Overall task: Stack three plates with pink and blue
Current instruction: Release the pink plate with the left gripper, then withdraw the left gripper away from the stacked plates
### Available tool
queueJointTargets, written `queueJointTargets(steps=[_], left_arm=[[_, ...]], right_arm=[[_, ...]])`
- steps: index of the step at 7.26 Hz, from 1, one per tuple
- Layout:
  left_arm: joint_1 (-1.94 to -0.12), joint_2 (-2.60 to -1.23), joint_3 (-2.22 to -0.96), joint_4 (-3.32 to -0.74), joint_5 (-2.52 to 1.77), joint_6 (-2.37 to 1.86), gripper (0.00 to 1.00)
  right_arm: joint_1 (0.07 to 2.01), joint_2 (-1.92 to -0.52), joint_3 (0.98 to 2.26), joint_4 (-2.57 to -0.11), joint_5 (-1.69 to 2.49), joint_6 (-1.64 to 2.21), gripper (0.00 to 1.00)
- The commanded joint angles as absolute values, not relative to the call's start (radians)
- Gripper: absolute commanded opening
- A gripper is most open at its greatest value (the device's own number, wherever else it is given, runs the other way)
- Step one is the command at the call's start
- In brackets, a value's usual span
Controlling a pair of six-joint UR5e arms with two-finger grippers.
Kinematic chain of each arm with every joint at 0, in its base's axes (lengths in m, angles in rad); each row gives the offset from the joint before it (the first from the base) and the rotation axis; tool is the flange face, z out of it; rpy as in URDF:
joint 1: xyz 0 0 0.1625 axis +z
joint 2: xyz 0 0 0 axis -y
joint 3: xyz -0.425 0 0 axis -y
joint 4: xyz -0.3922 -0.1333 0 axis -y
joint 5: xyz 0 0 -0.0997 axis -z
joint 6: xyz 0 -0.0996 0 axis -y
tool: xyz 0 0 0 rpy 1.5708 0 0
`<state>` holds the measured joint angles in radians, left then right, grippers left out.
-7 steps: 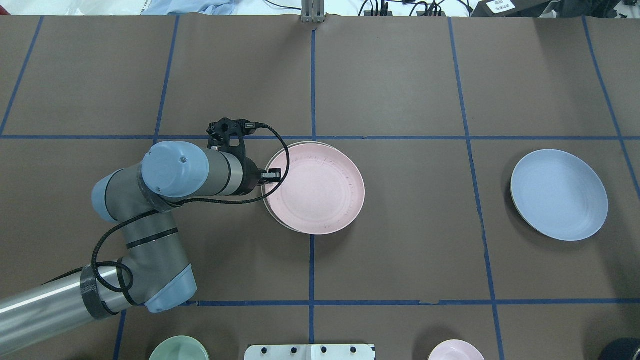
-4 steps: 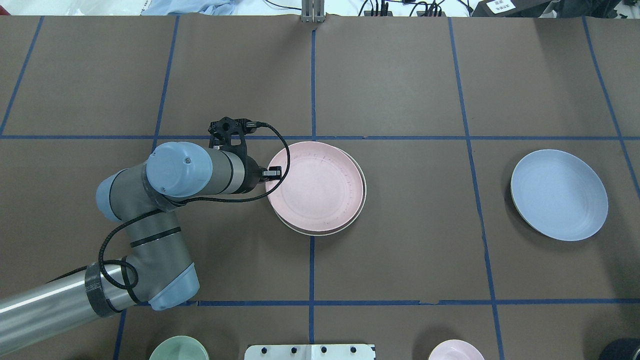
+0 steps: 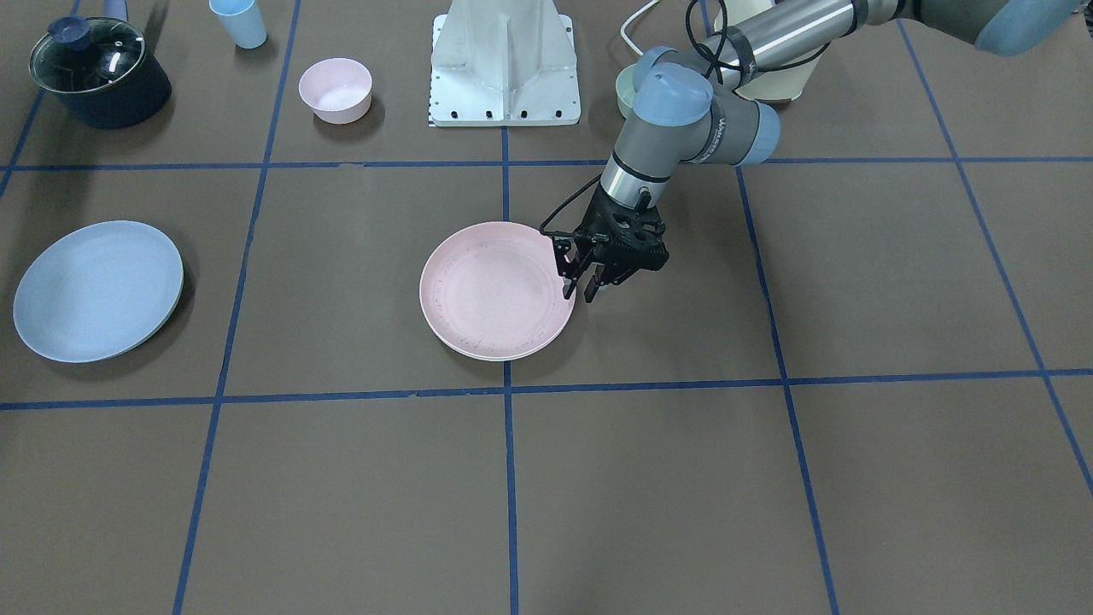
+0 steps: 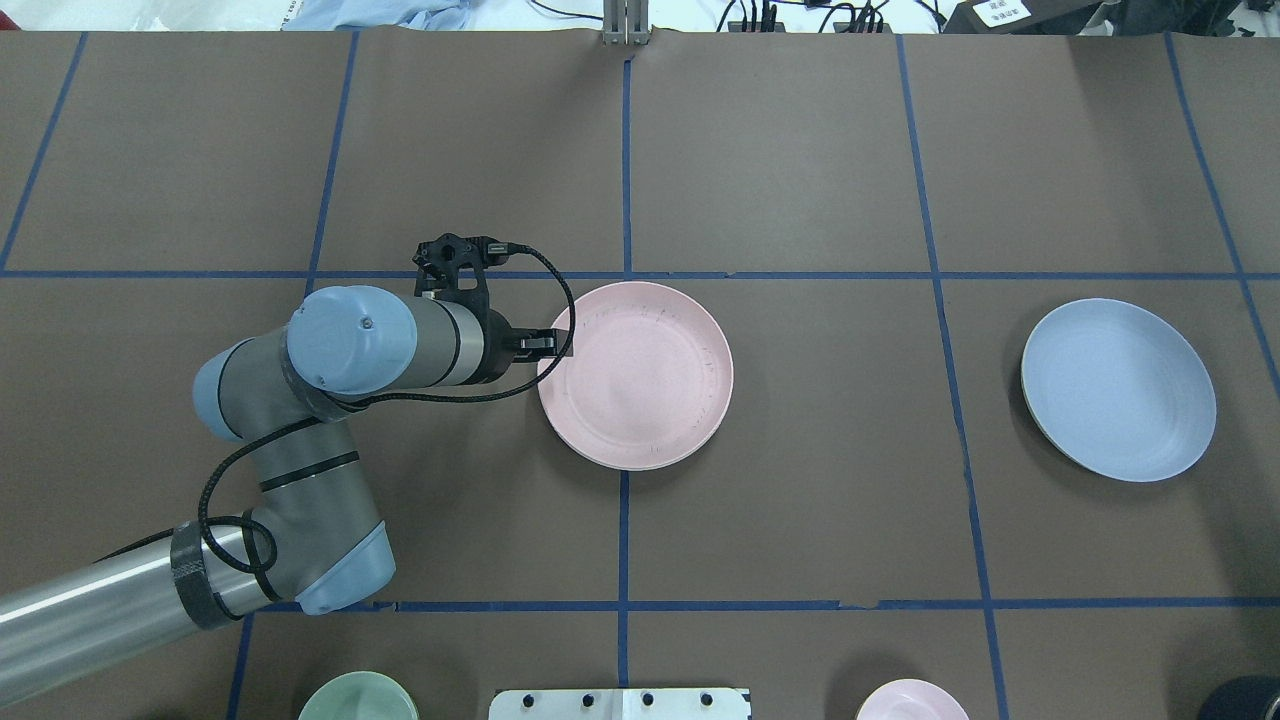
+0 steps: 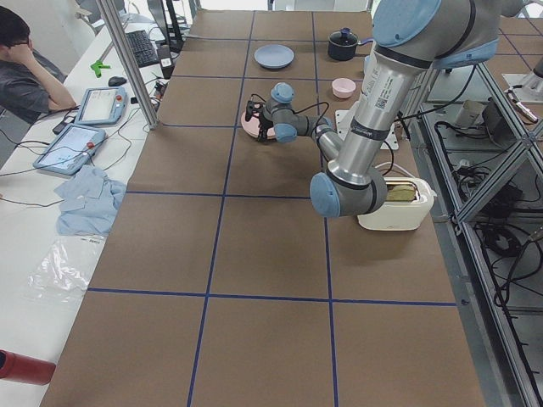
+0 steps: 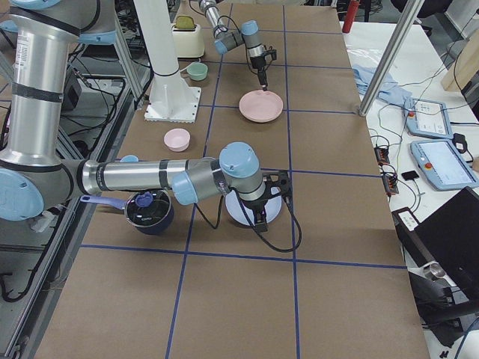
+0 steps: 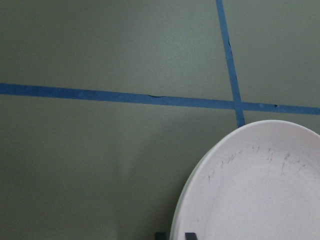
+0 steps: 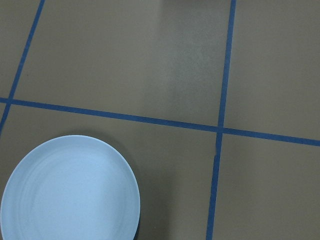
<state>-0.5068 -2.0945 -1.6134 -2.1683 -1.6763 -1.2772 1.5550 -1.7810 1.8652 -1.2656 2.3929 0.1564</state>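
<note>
The pale pink plate lies flat at the table's middle, on top of the cream plate. Only a thin pale edge of the cream plate shows in the left wrist view. My left gripper is at the pink plate's left rim, its fingers well apart astride that rim. The pale blue plate lies alone at the right. My right gripper shows only in the exterior right view, above the blue plate. I cannot tell whether it is open or shut.
A small pink bowl and a small green bowl stand near the robot base. A dark lidded pot and a blue cup stand beyond the blue plate. A toaster sits by the left arm.
The pink plate has slid over the cream plate, which showed at its edges before; now it covers it. My left gripper has shifted slightly with the rim.
</note>
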Motion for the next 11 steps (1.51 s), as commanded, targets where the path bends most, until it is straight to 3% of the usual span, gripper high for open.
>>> queueJointTargets(steps=[1,4,5,8,9,11], left_arm=[[-0.534,-2.039,-1.722,-2.139,-1.687,-1.133,1.0],[-0.688,-1.939,-1.992,-1.852,-1.831,-0.797,1.0],[-0.775,-1.895,-2.023,-1.823,-1.895,-0.635,1.0],[-1.123,-1.706,-2.037,-1.838,-2.156,-0.07,1.0],[-1.161,-1.68,-2.034,-1.839,-2.178,-0.013,1.0],[-1.163,-1.674,-2.031,-1.839,-2.177,-0.006,1.0]], right_arm=[[1.546,-1.781,1.868,-1.266,2.393,0.184,1.0],[1.422,-1.88,1.865,-1.009,2.363,0.444,1.0],[1.379,-1.928,1.865,-0.944,2.32,0.492,0.99],[1.243,-1.996,1.82,-0.766,2.212,0.674,0.9],[1.182,-1.987,1.775,-0.683,2.165,0.771,0.71],[1.082,-1.95,1.74,-0.652,2.073,0.851,0.7]])
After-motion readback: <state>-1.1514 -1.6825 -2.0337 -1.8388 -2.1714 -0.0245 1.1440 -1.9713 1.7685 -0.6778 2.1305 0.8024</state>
